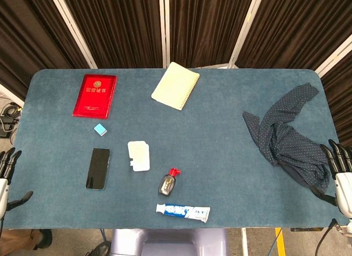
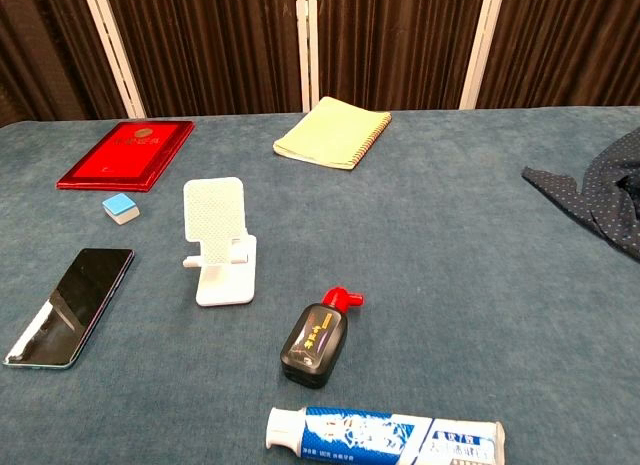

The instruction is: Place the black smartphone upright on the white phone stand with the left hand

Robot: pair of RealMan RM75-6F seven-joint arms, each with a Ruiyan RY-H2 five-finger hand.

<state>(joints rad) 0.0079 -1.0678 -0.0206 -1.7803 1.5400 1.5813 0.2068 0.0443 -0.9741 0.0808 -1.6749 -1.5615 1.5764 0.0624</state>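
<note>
1. Smartphone [image 1: 98, 168] position, head view: the black slab lies flat, screen up, on the blue table [image 1: 231, 157] near the left front edge. The white phone stand [image 1: 138, 156] sits just beside it to the right, not touching.
2. Left hand [image 1: 7, 176], head view: it hovers at the table's left edge, fingers spread and holding nothing, apart from the smartphone. Right hand [image 1: 340, 168]: at the right edge, fingers extended and apart, empty, next to the dotted dark cloth [image 1: 286, 135].
3. Step in hand, as judged: the task has not started; the reach to the smartphone comes first. The next move calls for the left hand to travel inward, take the phone by its long edges, lift it and tilt it upright.
4. Chest view: neither hand shows. The smartphone [image 2: 68, 305] has a glossy dark screen, a teal-tinted rim and a pale reflection at its near end. It looks thin and slick, so getting fingers under an edge may be difficult.
5. Chest view, stand [image 2: 220, 243]: upright perforated back plate on a flat base with a small front lip, facing the robot. The phone's lower edge should seat behind that lip.
6. Nearby items: a small blue block [image 2: 120, 207] behind the phone and an ink bottle [image 2: 316, 337] to the right of the stand.
</note>
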